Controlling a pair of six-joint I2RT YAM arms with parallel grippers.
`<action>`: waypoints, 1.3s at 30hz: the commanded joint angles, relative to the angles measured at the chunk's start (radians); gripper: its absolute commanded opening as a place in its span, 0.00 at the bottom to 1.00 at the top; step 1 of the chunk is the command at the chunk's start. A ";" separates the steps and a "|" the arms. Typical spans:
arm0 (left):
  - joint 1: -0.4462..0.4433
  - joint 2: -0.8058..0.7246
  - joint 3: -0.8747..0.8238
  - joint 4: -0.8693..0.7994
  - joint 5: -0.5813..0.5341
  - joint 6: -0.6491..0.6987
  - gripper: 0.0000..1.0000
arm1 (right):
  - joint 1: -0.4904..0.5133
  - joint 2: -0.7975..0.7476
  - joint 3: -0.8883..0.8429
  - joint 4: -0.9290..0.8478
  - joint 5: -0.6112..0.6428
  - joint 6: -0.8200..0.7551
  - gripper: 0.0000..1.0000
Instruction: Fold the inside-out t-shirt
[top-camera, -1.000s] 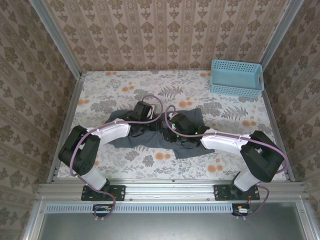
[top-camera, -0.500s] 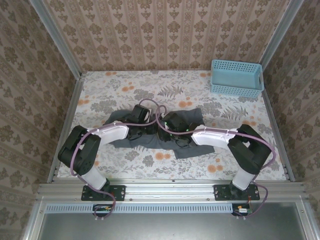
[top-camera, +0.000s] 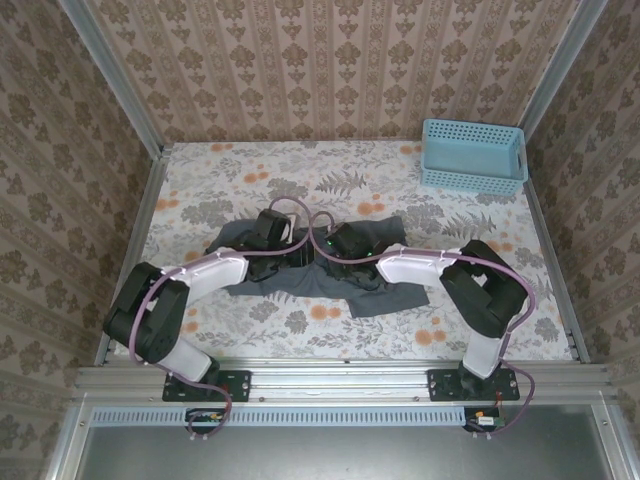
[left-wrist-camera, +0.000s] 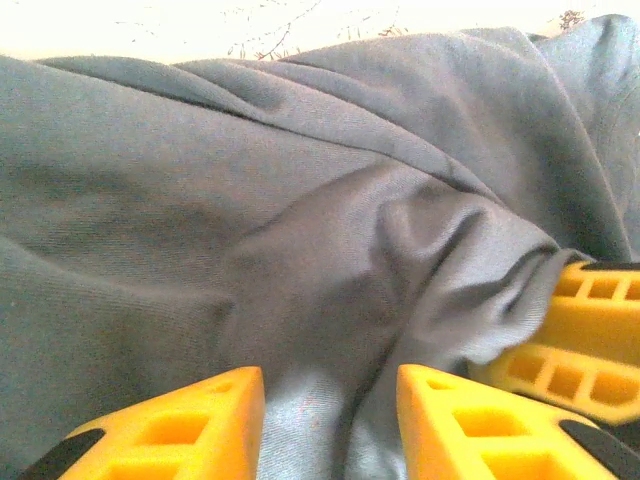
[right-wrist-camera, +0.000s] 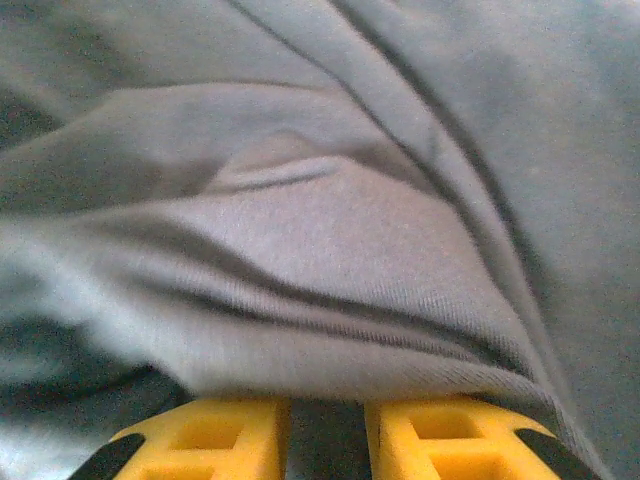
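Observation:
The inside-out t-shirt (top-camera: 392, 296), dark slate grey and crumpled, lies across the middle of the table. Both arms reach over it and meet at its centre, left gripper (top-camera: 293, 256) beside right gripper (top-camera: 322, 252). In the left wrist view my left gripper (left-wrist-camera: 330, 385) stands open, its yellow fingers apart, with a loose fold of the t-shirt (left-wrist-camera: 250, 200) lying between them. The right gripper's fingers (left-wrist-camera: 590, 340) show at the right edge with fabric bunched into them. In the right wrist view my right gripper (right-wrist-camera: 327, 410) has a narrow gap pinching the t-shirt (right-wrist-camera: 350, 230), which drapes over its tips.
A light blue perforated basket (top-camera: 473, 155) stands at the back right corner. The table (top-camera: 250, 180) has a floral cloth and is bounded by metal rails and patterned walls on three sides. Purple cables loop above both wrists.
The right arm has drawn its elbow in and lowered its gripper at the shirt's centre. The left gripper has shifted slightly back and its jaws have widened.

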 joint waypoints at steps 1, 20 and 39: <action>0.010 -0.034 -0.029 0.021 0.005 -0.013 0.41 | -0.007 0.022 0.041 -0.047 0.082 -0.040 0.29; 0.036 -0.035 -0.034 -0.046 -0.064 -0.016 0.44 | 0.003 0.017 0.065 -0.077 0.063 -0.076 0.10; 0.263 0.222 0.070 -0.189 -0.139 -0.098 0.42 | 0.026 -0.619 -0.321 -0.119 -0.032 -0.034 0.00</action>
